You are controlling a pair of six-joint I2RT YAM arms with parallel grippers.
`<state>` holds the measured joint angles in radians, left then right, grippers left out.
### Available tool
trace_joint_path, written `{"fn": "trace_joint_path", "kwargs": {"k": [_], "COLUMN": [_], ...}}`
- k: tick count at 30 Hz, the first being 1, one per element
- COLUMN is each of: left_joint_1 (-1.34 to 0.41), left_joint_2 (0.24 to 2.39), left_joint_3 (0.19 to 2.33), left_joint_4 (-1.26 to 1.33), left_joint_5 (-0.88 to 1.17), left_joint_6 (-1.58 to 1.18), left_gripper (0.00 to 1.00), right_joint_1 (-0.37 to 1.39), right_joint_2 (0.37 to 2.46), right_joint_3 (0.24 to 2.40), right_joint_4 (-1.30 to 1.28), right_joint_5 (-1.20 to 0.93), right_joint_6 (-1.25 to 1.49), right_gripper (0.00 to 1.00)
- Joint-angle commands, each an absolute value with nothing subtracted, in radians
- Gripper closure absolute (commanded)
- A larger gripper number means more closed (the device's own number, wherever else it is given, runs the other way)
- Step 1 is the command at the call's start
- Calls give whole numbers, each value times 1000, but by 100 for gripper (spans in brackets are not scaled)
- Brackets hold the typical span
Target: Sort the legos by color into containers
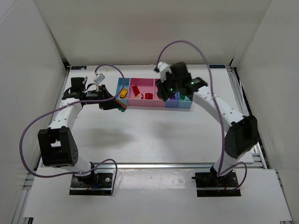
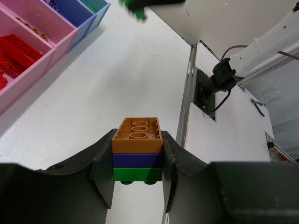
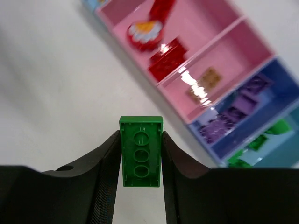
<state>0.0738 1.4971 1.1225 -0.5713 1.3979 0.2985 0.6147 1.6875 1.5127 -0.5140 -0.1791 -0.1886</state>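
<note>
Two hands, both clamped on legos, neither brick touching the surface (image 1: 154,135).

Left hand (image 2: 138,161): fingers pressed on both sides of a three-brick stack (image 2: 137,151), one orange, one dark purple-blue, one green, pressed together flush. The orange face shows a rimmed hollow with three rings, and round studs poke out of the green end. In the top view it hangs just beside the left end of the containers (image 1: 149,105).

Right hand (image 3: 141,144): jaws closed on one green brick (image 3: 141,151), a rectangular block with its hollow underside and three rings facing the camera. In the top view this hand sits over the middle-right of the row and hides the narrower pink bin.

Containers: one row of five joined shallow rectangular bins with thin glossy walls. In order they are light blue, wide pink, narrower pink, dark blue, light blue.
- left light blue bin: a yellow-orange piece, count unclear
- wide pink bin: red bricks (image 3: 167,58), at least two, plus a blurred red piece with yellow on it
- narrower pink bin: one flat orange brick (image 3: 205,79)
- dark blue bin: purple bricks (image 3: 233,109), several, too blurred to count
- right light blue bin: green bricks (image 3: 261,137), at least two

All bricks are smooth hard plastic and the surface is matte white.
</note>
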Motion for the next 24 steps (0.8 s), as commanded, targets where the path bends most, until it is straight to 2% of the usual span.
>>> {"fn": "trace_joint_path", "kwargs": {"k": [1,10,18,21,22,24], "left_joint_1": [58,32,32,32,32,32], "left_joint_2": [1488,1506,1517,1522,1522,1523], "left_joint_3": [1186,1235,1243,1241,1239,1239], "left_joint_4": [-569,-569,-571,-571,-571,-569], "left_joint_5": [1425,1405,1402,1401,1401,1399], "left_joint_6": [314,313,311,311,311,314], "left_gripper": [81,81,81,81,81,81], "right_joint_1": [495,235,206,206,207,204], "right_joint_2": [1675,1884,1985,2016,2019,2031], "right_joint_3": [1601,1718,1767,1763,1763,1763], "right_joint_4": [-557,-529,-529,-529,-529,-525], "right_joint_5": [-196,-216,-253,-255,-252,-245], "right_joint_6": [-78,-38,-17,-23,-26,-34], "right_gripper": [100,99,95,87,73,58]}}
